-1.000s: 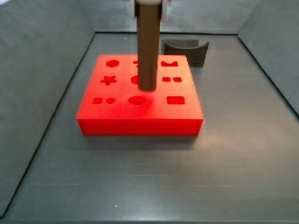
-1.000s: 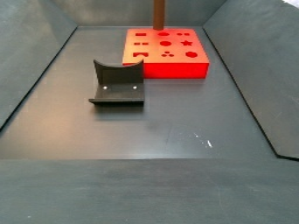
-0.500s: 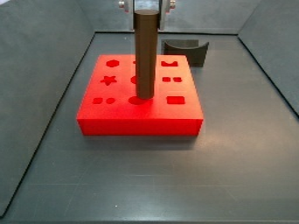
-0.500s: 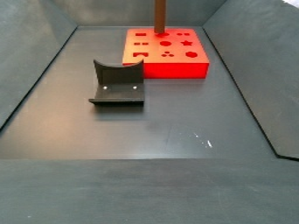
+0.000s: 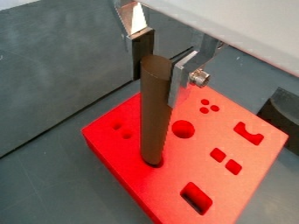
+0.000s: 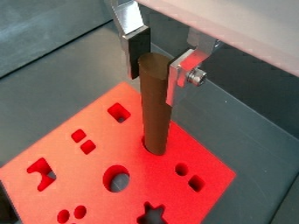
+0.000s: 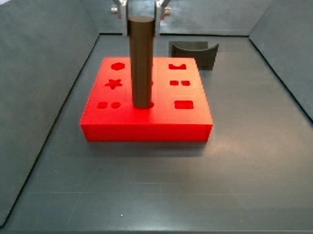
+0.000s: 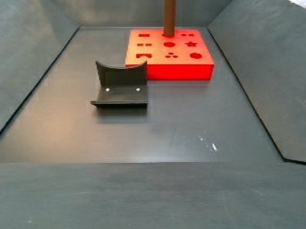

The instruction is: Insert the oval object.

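The oval object [image 7: 139,59] is a tall dark brown rod, held upright between my fingers. My gripper [image 7: 145,9] is shut on its upper end, above the red block [image 7: 171,123]. The rod's lower end meets the block's top at a hole in the front middle row; how deep it sits I cannot tell. Both wrist views show the rod [image 5: 156,114] [image 6: 156,105] between the silver fingers [image 5: 184,72] [image 6: 183,75] of the gripper [image 5: 162,54] [image 6: 156,59]. In a side view the rod [image 8: 170,16] rises over the block [image 8: 198,68].
The block has several shaped holes, among them a round one [image 5: 184,129] beside the rod. The dark fixture [image 8: 120,85] stands on the grey floor apart from the block and also shows behind the block [image 7: 196,52]. Sloping grey walls [image 7: 49,82] surround the floor.
The gripper has moved the rod left and toward the block's front edge, and lowered it. The rod's lower end now covers the front middle hole.
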Available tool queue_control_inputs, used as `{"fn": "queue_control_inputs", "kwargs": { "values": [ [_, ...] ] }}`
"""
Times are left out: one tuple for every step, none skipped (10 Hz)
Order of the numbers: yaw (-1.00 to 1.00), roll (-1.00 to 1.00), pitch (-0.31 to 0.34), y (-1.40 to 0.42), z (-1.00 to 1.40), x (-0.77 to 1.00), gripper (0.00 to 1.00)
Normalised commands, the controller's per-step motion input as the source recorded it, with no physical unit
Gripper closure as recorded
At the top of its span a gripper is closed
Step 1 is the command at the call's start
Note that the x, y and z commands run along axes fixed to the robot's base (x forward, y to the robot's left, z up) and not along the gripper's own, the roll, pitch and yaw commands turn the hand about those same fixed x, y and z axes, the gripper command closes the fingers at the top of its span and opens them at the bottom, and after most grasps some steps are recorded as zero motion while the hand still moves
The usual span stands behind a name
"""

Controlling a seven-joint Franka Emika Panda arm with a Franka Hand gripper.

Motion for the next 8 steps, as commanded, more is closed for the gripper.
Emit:
{"fn": "queue_control_inputs", "kwargs": {
  "values": [
    [0.00,-0.03,-0.011,0.00,-0.13,0.12,1.00],
    [0.00,0.00,-0.009,0.00,-0.17,0.27,1.00],
    [0.00,0.00,0.000,0.00,-0.18,0.33,1.00],
    [0.00,0.00,0.000,0.00,-0.19,0.14,1.00],
    [0.00,0.00,0.000,0.00,-0.20,0.07,1.00],
    [0.00,0.00,0.000,-0.03,0.00,0.00,1.00],
    [0.00,0.00,-0.041,0.00,-0.62,0.00,1.00],
    [0.00,0.00,-0.116,-0.03,-0.97,-0.03,1.00]
  ]
}}
